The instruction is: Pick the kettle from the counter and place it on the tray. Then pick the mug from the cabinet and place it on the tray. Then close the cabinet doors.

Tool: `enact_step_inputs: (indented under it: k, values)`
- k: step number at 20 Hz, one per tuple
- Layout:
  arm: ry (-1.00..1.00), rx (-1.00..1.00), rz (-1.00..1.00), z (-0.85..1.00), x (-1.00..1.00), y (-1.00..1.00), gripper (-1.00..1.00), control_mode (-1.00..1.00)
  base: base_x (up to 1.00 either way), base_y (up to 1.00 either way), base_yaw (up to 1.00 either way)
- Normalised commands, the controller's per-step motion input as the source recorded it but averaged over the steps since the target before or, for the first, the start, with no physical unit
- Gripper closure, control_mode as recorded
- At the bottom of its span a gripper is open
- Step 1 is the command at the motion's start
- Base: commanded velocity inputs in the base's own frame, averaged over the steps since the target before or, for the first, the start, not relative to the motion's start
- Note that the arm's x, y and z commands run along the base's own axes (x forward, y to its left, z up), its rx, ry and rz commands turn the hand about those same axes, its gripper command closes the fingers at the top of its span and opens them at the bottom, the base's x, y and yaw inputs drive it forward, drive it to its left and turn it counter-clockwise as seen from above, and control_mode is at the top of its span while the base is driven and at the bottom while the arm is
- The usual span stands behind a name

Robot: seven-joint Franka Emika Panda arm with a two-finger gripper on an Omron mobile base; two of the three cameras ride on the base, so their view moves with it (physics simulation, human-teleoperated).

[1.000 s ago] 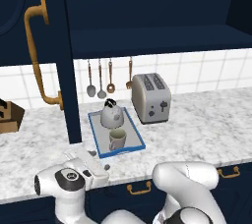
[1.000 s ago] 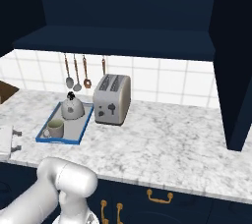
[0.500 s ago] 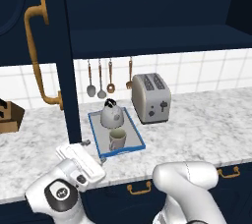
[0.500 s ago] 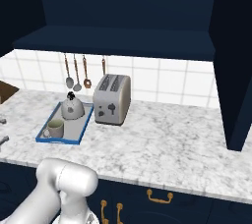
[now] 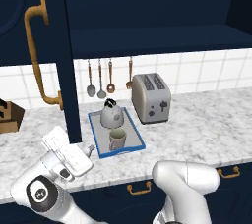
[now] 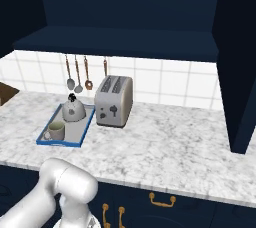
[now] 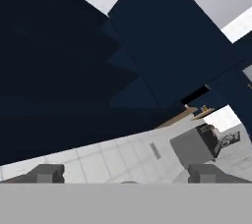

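Above the counter's (image 5: 206,125) left end: open cabinet door (image 5: 66,61), rigid hinged panel, likely swings easily; push its free edge or brass handle (image 5: 37,56); gripper (image 5: 66,152) spread, empty.

The white arm bends low at the lower left of the left base view, its hand tilted upward and to the right. The gripper (image 7: 128,173) is empty, its dark fingers (image 7: 47,173) spread wide apart.

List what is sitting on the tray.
The tray carries the kettle at the back and the mug in front. The tray surface around them is bare.
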Motion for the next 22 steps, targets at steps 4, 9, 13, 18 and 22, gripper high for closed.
enact_step_inputs:
  k: [4,9,13,18,22]
  values:
    - [-0.07,-0.14,-0.06,0.41,0.00,0.59,-1.00,-1.00,0.00,0.00,0.00]
    - [-0.01,-0.09,-0.01,0.31,0.10,0.37,-1.00,-1.00,0.00,0.00,0.00]
    - [0.00,-0.04,0.00,0.24,0.17,0.18,-1.00,-1.00,0.00,0.00,0.00]
    - [0.00,-0.02,0.00,0.25,0.12,0.09,-1.00,-1.00,0.00,0.00,0.00]
    - [-0.01,-0.03,0.00,0.36,0.03,0.11,-1.00,-1.00,0.00,0.00,0.00]
